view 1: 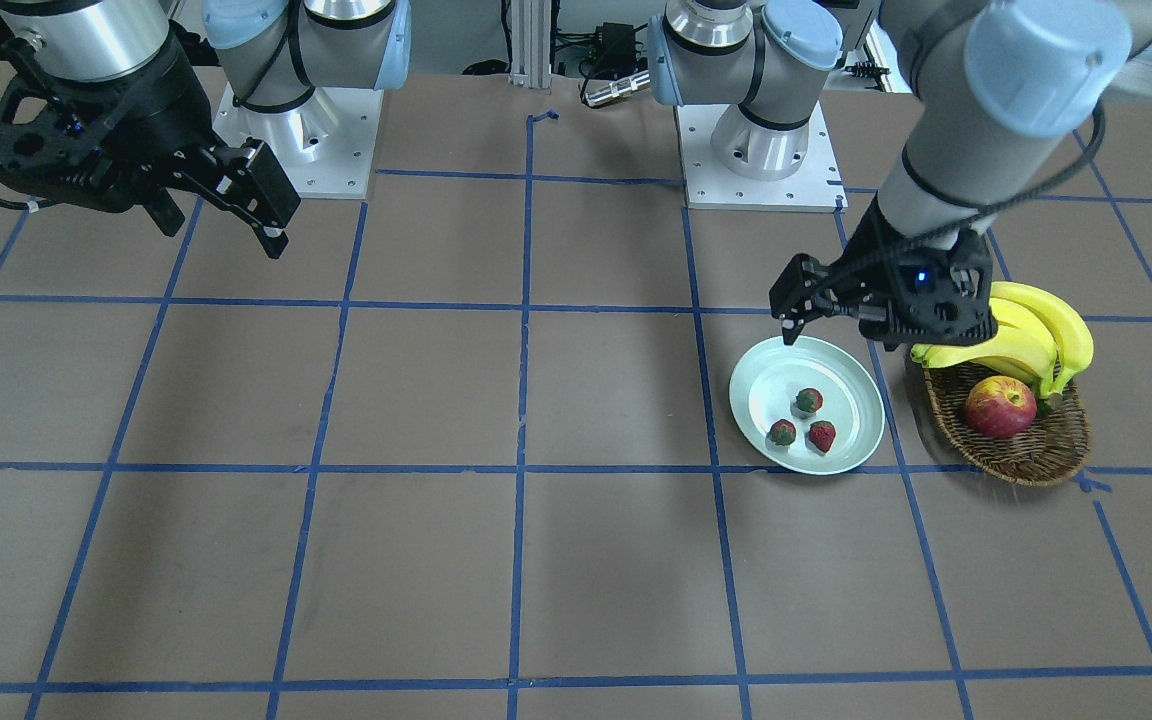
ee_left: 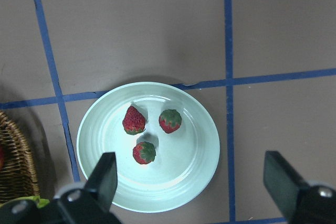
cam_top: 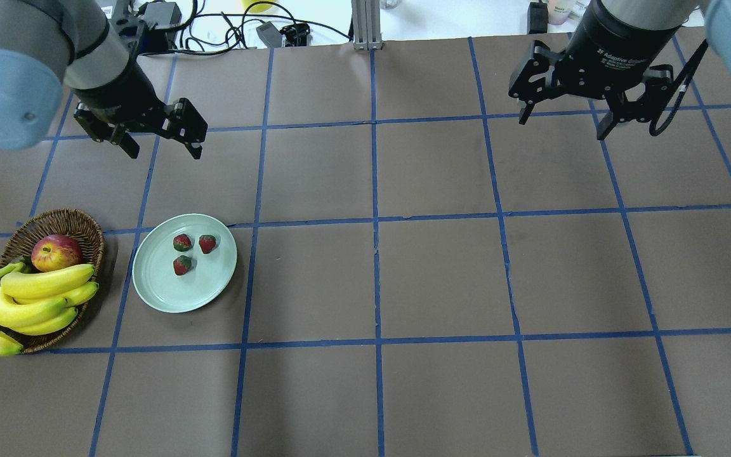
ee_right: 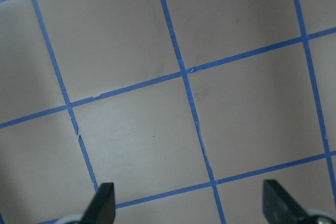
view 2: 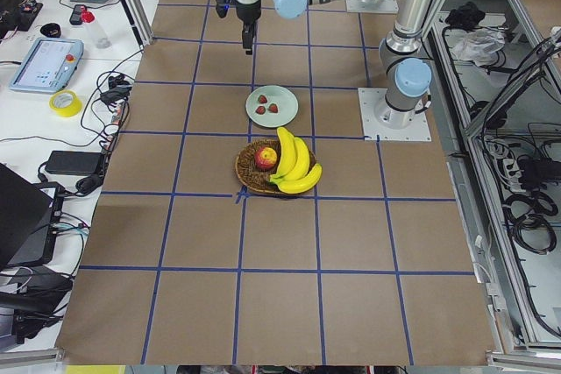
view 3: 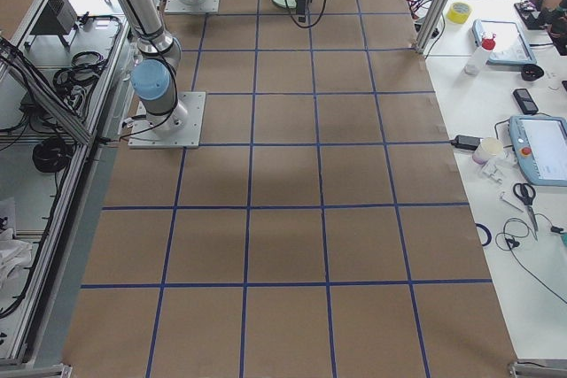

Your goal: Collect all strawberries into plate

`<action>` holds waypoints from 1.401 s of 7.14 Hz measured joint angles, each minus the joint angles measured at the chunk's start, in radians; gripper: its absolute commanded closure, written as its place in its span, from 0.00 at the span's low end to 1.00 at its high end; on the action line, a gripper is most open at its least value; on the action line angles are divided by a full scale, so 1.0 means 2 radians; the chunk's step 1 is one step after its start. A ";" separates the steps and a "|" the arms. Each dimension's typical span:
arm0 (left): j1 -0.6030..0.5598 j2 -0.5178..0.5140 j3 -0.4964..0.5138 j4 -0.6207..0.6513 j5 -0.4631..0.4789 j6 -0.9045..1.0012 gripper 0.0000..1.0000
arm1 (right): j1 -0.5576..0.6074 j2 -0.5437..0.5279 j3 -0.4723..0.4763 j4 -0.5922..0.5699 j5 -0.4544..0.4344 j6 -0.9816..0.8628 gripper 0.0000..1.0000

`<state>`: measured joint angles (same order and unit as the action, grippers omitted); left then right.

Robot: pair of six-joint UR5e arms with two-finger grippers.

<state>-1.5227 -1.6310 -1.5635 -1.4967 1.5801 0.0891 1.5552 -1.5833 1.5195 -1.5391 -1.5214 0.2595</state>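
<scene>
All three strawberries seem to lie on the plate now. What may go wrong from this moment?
1. The open left gripper hangs over the plate; a low move away might knock the strawberries off it.
2. The bananas stick out over the rim of the basket, close beside the plate, so that gripper might catch them as it withdraws.

Wicker basket (cam_top: pixel 61 219), apple (cam_top: pixel 56 252) and bananas (cam_top: pixel 42 282) in it, brown grid-taped table (cam_top: pixel 441 273)
</scene>
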 measured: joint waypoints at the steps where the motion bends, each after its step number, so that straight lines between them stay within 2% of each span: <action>1: -0.026 0.015 0.023 -0.028 0.000 -0.029 0.00 | 0.001 0.000 0.000 0.000 0.000 -0.002 0.00; 4: -0.067 0.036 0.032 -0.023 -0.002 -0.051 0.00 | 0.039 0.009 0.000 0.002 -0.008 -0.006 0.00; 10: 0.000 0.050 0.034 -0.026 -0.002 -0.012 0.00 | 0.048 0.012 0.002 -0.032 -0.016 -0.006 0.00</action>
<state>-1.5236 -1.5311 -1.4952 -1.5483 1.5766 0.0647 1.6521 -1.5585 1.5228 -1.6034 -1.5544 0.2472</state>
